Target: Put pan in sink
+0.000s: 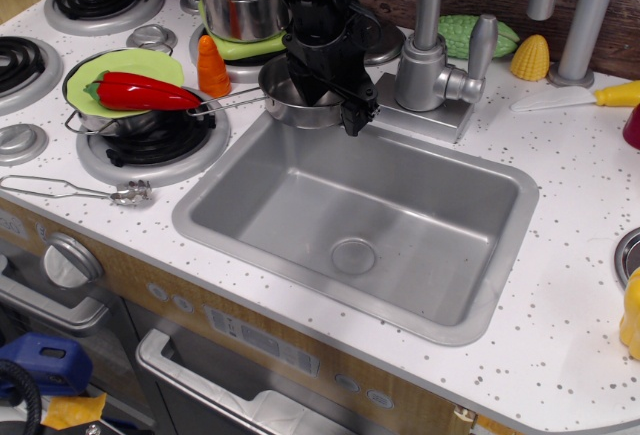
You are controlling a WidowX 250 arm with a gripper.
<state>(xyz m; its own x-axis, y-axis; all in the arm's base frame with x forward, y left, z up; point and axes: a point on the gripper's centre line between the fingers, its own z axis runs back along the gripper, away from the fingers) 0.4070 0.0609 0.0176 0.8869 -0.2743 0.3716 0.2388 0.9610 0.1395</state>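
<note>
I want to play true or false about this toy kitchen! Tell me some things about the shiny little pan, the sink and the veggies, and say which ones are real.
1. The small shiny steel saucepan sits on the counter behind the sink's back edge. True.
2. The large grey metal sink has the saucepan inside it. False: nothing lies in the basin, only its round drain shows.
3. The black robot gripper is right over the saucepan. True.
4. The red pepper lies on a blue plate. False: it lies on a green plate.
5. An orange toy carrot stands left of the saucepan. True.
</note>
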